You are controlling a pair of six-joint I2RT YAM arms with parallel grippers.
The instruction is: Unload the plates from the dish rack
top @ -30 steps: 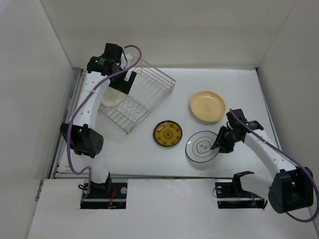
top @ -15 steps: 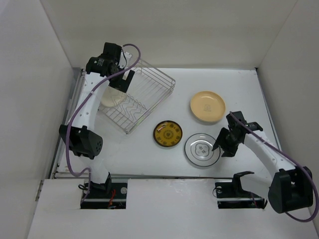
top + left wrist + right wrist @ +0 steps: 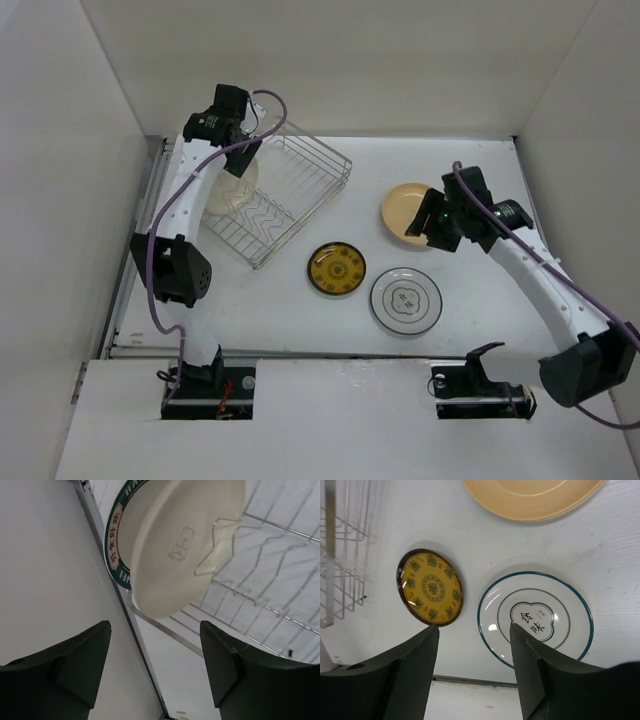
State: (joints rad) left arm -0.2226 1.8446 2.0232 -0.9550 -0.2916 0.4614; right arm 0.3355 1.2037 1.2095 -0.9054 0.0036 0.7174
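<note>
At the left end of the dish rack [image 3: 290,190], the left gripper [image 3: 155,630] hangs just above the wires with its two dark fingers spread wide and nothing between them. Inside the rack at that same end, a cream plate [image 3: 185,540] with a small bear drawing stands on edge against a zigzag divider, and a second plate with a dark teal rim [image 3: 114,540] stands right behind it, nearly hidden by the cream one. The rest of the rack shows only bare wire. Three plates lie flat on the white table [image 3: 480,165], all outside the rack. The yellow patterned plate [image 3: 337,268] sits just off the rack's near right corner. The white plate with a teal ring [image 3: 406,299] lies farther right of the rack, close beside the yellow one but not touching it. The tan-yellow plate [image 3: 408,212] rests well to the right of the rack's right end. Farthest from the rack, the right gripper [image 3: 474,630] hovers over the edge of the tan-yellow plate, its fingers held apart and empty.
</note>
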